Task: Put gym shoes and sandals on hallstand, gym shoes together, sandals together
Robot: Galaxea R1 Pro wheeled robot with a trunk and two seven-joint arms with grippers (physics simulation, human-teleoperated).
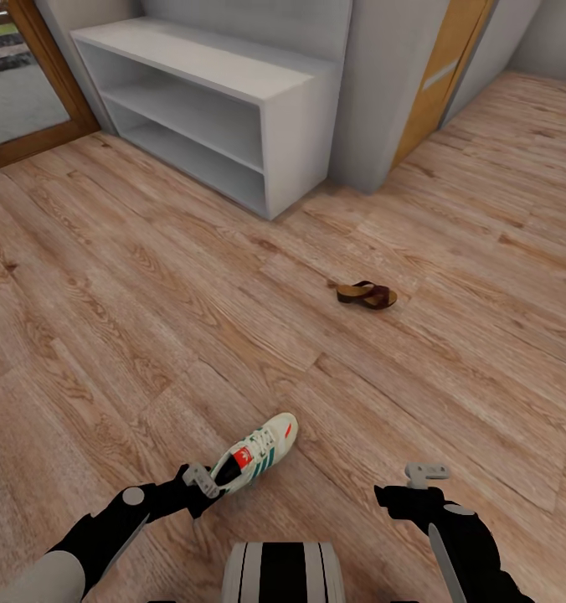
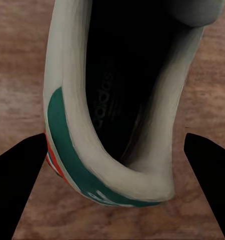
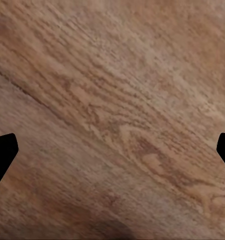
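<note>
The gym shoe's [image 1: 260,453] heel is hidden behind the left hand [image 1: 201,481]. The hallstand's [image 1: 208,109] far left end is in view. The sandal's [image 1: 367,294] straps are visible.

Matt wood-grain floor [image 1: 149,318], leather-look sneaker [image 1: 262,452]

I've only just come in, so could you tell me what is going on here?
The robot is tidying shoes in a corridor. Its left gripper is at the heel of a gym shoe, whose heel sits between the fingers in the left wrist view, though a firm grip cannot be confirmed. The right gripper is open over bare wood floor. One sandal lies on the floor further ahead, and the hallstand beyond has nothing on its shelves.
</note>
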